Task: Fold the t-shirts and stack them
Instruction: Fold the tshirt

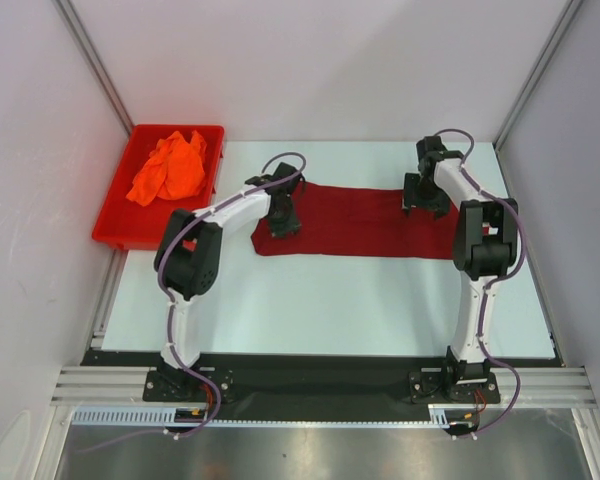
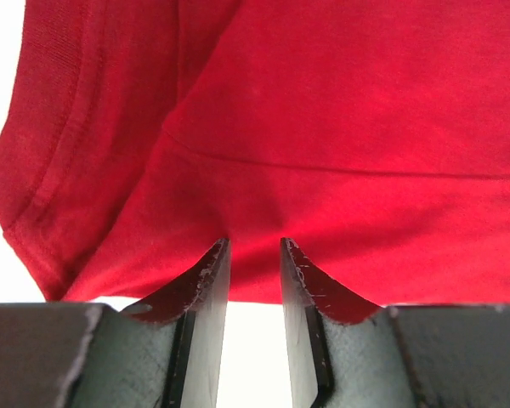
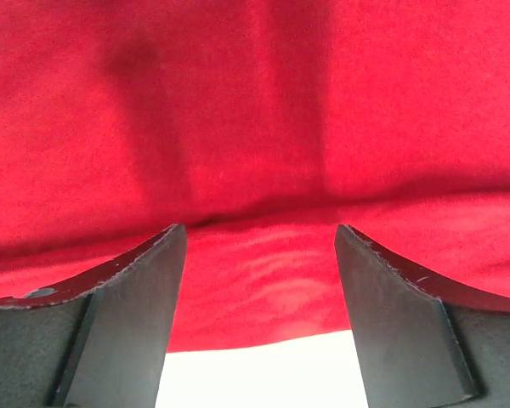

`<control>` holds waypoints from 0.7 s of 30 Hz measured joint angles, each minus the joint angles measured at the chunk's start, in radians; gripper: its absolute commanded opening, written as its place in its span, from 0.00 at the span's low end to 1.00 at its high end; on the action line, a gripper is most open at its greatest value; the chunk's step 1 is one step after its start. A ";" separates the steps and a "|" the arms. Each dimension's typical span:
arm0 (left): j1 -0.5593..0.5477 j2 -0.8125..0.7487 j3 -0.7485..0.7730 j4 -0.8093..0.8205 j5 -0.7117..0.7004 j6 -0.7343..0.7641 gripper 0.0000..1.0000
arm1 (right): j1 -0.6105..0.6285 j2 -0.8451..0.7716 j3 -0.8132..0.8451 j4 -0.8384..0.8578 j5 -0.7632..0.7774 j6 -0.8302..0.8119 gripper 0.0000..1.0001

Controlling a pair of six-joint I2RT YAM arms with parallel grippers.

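Our left claw (image 2: 254, 245) sits narrow, with nothing caught between its jaws and its tips at the edge of the maroon t-shirt (image 2: 340, 127). Our right claw (image 3: 259, 231) stands wide over that shirt's other end. The shirt lies as a long band across mid-frame on the tabletop (image 1: 330, 310). The orange t-shirt (image 1: 170, 168) sits crumpled in the red bin (image 1: 112, 228), upper left. We judge both claws should pinch the edge level and lift together, so the fold lands straight.

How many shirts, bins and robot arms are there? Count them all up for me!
Shirts: 2 (maroon shirt, orange shirt)
Bins: 1 (red bin)
Robot arms: 2 (left arm, right arm)
Total: 5
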 measured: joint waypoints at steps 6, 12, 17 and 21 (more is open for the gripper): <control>0.015 0.043 0.005 -0.012 -0.006 0.004 0.36 | -0.008 0.049 0.002 0.007 0.007 -0.006 0.77; 0.053 0.047 0.008 -0.010 0.010 0.048 0.38 | -0.014 0.001 -0.093 0.069 0.024 -0.006 0.78; 0.082 0.052 0.011 -0.004 0.054 0.093 0.39 | -0.035 -0.009 -0.104 0.066 0.029 -0.006 0.79; 0.101 0.055 0.016 0.003 0.064 0.156 0.41 | -0.042 -0.026 -0.112 0.056 0.038 0.005 0.79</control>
